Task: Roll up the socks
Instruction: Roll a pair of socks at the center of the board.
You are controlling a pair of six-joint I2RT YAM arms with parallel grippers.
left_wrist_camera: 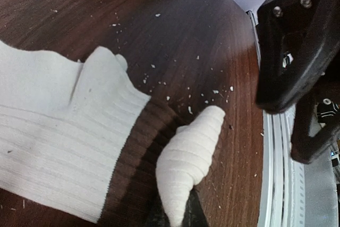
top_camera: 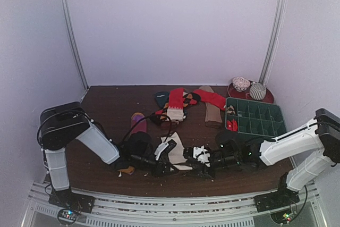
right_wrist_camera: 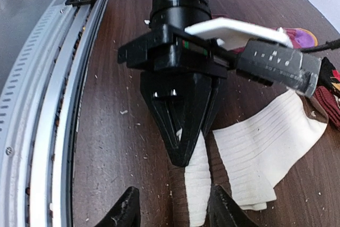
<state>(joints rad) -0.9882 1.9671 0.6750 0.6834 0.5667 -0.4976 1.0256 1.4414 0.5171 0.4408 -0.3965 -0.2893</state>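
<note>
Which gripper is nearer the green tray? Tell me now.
Right. The right gripper sits open at the table's front centre, left of and nearer than the green tray. The left gripper is farther left, pinching the cream sock.

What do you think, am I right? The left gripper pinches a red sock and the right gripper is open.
Nearly. The left gripper pinches the cream sock, not a red one, as the right wrist view shows. The right gripper is open.

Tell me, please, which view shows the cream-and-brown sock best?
Left wrist: the cream-and-brown sock fills the lower left of the frame, ribbing and pinched fold clear. Right wrist shows it partly behind the left gripper; top external shows a small pale patch.
</note>
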